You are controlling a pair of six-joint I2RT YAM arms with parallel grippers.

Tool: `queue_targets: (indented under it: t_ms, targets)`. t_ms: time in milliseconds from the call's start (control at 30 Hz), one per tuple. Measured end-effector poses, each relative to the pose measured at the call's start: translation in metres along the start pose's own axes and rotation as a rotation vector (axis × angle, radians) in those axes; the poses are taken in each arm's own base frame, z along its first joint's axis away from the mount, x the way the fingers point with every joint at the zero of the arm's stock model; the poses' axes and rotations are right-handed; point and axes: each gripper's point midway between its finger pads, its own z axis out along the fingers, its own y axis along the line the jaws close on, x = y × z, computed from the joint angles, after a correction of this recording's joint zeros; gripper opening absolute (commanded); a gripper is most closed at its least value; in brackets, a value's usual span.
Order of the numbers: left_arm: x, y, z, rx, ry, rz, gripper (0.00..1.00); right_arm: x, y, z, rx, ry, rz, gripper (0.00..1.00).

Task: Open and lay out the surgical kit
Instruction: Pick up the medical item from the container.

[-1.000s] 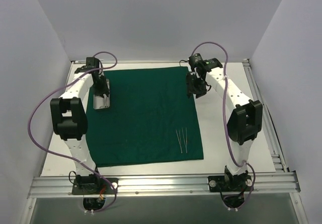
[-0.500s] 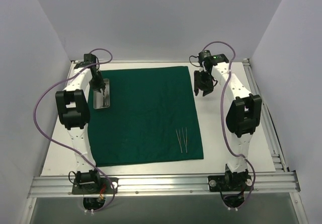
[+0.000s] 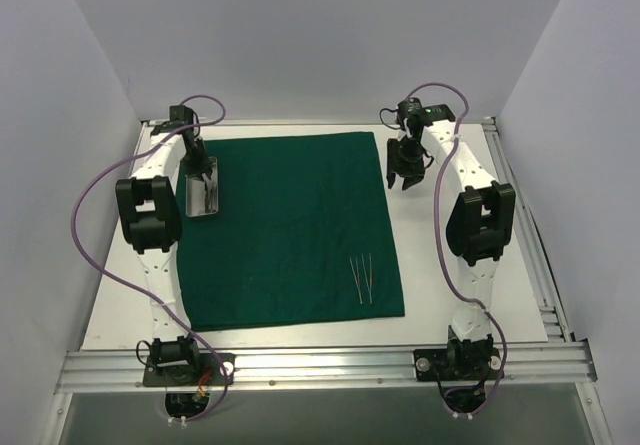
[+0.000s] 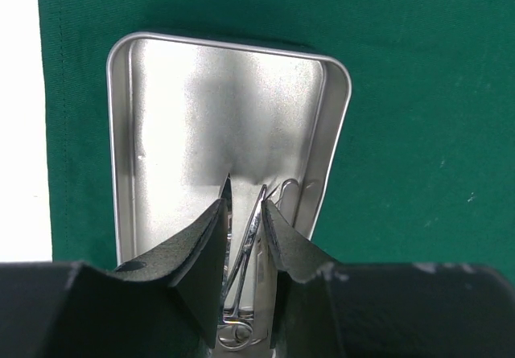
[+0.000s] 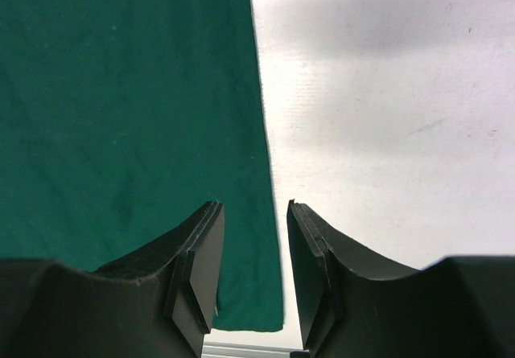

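The dark green cloth (image 3: 290, 225) lies spread flat on the table. The shiny metal tray (image 3: 205, 211) rests on its far left part. My left gripper (image 3: 203, 181) reaches down into the tray (image 4: 121, 133). In the left wrist view the left gripper (image 4: 243, 197) is closed in on slim ring-handled forceps (image 4: 245, 249), with other steel pieces beside them. Tweezers (image 3: 361, 277) lie on the cloth at the near right. My right gripper (image 3: 405, 178) hovers at the cloth's far right edge. In the right wrist view the right gripper (image 5: 253, 207) is open and holds nothing, straddling the cloth's (image 5: 121, 92) edge.
White table top (image 5: 386, 133) shows to the right of the cloth. An aluminium frame rail (image 3: 320, 365) runs along the near edge, and white walls close in the back and both sides.
The left jaws narrowed around the instruments in the tray. The right gripper moved from over the cloth's far right corner out to its edge, and both arms' elbows shifted back.
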Motion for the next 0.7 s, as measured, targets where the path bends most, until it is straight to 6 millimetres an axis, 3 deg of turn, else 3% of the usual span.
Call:
queue_targets:
  t_ms: [700]
  targets:
    - [0.013,-0.008,0.007,0.019,0.046,0.014,0.32,0.007,0.003,0.007,-0.027,0.032,0.006,0.38]
